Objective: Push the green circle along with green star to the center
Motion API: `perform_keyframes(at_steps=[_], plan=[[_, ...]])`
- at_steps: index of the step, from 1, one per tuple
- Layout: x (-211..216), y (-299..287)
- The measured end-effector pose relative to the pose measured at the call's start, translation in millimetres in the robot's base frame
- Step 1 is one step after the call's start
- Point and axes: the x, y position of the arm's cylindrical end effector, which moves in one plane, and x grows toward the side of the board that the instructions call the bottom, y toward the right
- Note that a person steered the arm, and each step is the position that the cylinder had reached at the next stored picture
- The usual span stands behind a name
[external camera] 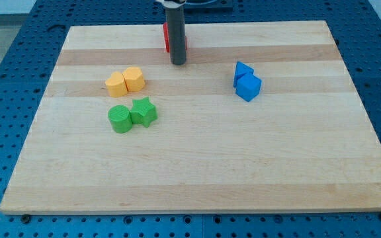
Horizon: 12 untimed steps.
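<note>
- The surface [197, 172] is a pale wooden board resting on a blue perforated base [5, 66].
- The arm ends in a straight dark rod, not a hand; there are no jaws, so it holds nothing. My tip [178, 63] rests near the surface's top edge, just left of centre.
- A red block [167, 36] stands directly behind the rod, toward the view's top, and is largely hidden by it; its shape cannot be determined.
- Two yellow blocks lie below and to the view's left of my tip, touching each other: the left yellow block [116, 84] and the right yellow block [134, 79].
- Two blue blocks lie to the view's right of my tip, well apart from it and touching each other: the upper blue block [242, 71] and the lower blue cube [249, 87].
- The green circle [119, 119] and the green star [144, 112] sit side by side, touching, the star on the view's right.
- Both green blocks lie below and to the view's left of my tip, well apart from it, just below the yellow pair.
- The yellow pair lies partly between my tip and the green circle.
</note>
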Motion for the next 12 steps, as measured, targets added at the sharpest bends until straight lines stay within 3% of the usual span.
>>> perform_keyframes(at_steps=[1,4,6,8,9,10,12], plan=[[26.0,-19.5],[75.9,54.3],[182.9,46.4],[244.1,-135.9],[228.6,-188.4],[192.6,-199.2],[162.1,-128.5]])
